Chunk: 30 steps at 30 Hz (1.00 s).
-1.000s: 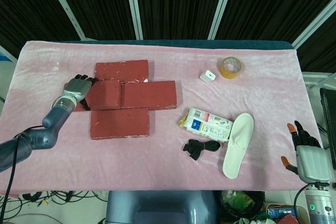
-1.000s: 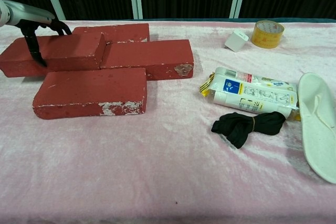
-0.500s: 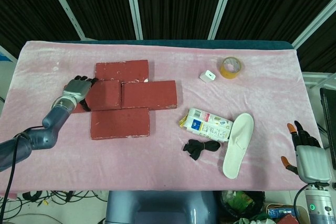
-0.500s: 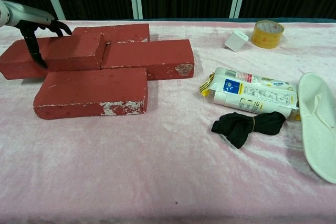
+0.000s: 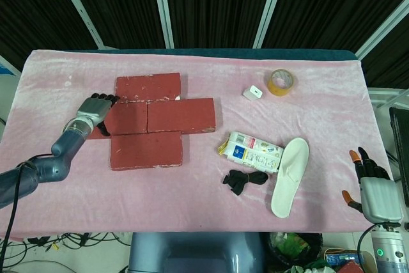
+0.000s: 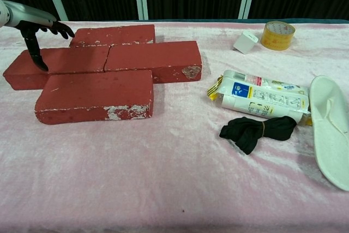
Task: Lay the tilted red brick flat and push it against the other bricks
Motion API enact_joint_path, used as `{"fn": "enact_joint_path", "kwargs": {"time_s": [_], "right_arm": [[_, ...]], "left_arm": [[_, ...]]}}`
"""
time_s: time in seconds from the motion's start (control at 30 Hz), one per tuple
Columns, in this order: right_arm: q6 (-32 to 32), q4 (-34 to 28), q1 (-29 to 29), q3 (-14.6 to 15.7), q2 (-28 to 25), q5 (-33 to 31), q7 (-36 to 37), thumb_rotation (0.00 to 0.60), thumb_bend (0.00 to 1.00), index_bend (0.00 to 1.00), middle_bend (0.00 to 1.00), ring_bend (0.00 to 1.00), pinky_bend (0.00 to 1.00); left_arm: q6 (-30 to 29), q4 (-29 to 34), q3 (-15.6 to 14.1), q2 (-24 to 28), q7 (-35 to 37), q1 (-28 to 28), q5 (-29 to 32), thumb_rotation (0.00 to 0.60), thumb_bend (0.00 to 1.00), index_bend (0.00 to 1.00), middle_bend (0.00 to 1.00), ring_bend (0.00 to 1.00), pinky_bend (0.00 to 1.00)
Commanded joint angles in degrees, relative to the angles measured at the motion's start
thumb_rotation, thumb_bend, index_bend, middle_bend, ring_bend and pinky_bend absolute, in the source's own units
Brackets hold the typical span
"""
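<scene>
Brick (image 6: 57, 61) now lying flat, butting neighbours (image 6: 154, 57). We're draping left hand (image 5: 94, 107) over its outer end, fingers loose, grasping nothing. Next: we're checking seam, nudging rightward if gapped.

Red brick (image 6: 57, 66) flat, seemingly abutting bricks (image 6: 150, 58).

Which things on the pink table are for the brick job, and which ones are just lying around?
For the job:
- left-middle red brick, now lying flat, left hand at its end
- three other red bricks

Just lying about:
- yellow tape roll
- small white box
- printed packet
- black cloth tie
- white slipper
</scene>
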<state>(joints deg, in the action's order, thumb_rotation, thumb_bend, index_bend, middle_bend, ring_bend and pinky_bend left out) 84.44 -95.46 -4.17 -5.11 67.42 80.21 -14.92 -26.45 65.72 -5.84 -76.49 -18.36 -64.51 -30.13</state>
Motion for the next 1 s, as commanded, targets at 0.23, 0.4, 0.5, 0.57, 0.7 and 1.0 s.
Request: {"fn": "enact_joint_path", "kwargs": {"time_s": [0.23, 0.4, 0.5, 0.57, 0.7, 1.0], "right_arm": [[0.0, 0.1, 0.0, 0.0, 0.0, -0.1, -0.2, 0.600, 0.15, 0.09, 0.01, 0.15, 0.24], [-0.1, 0.0, 0.0, 0.1, -0.1, 0.0, -0.2, 0.600, 0.15, 0.09, 0.01, 0.15, 0.24], [0.0, 0.0, 0.0, 0.1, -0.1, 0.0, -0.5, 0.600, 0.15, 0.09, 0.01, 0.15, 0.24], [0.0, -0.1, 0.0, 0.1, -0.1, 0.0, -0.6, 0.600, 0.15, 0.09, 0.01, 0.15, 0.24], [0.2, 0.1, 0.0, 0.0, -0.1, 0.0, -0.8, 0.600, 0.15, 0.09, 0.01, 0.15, 0.24], [0.2, 0.1, -0.1, 0.2, -0.2, 0.6, -1.1, 0.600, 0.15, 0.09, 0.01, 0.15, 0.24]], "left_arm": [[-3.2, 6.6, 1.8, 4.7, 2.0, 0.6, -1.9, 0.600, 0.00, 0.00, 0.05, 0.00, 0.00], [-8.7, 12.6, 3.3, 10.4, 4.6, 3.8, -7.1, 0.600, 0.00, 0.00, 0.05, 0.00, 0.00], [-11.0, 15.9, 4.6, 14.3, 9.1, 7.7, -14.0, 0.600, 0.00, 0.00, 0.05, 0.00, 0.00], [-13.9, 18.0, 5.1, 16.8, 12.7, 11.0, -19.7, 0.600, 0.00, 0.00, 0.05, 0.00, 0.00], [-26.7, 22.4, 4.9, 20.9, 22.7, 20.4, -34.3, 0.600, 0.00, 0.00, 0.05, 0.00, 0.00], [-52.5, 22.7, -2.2, 21.6, 28.2, 40.7, -49.3, 0.600, 0.00, 0.00, 0.05, 0.00, 0.00]]}}
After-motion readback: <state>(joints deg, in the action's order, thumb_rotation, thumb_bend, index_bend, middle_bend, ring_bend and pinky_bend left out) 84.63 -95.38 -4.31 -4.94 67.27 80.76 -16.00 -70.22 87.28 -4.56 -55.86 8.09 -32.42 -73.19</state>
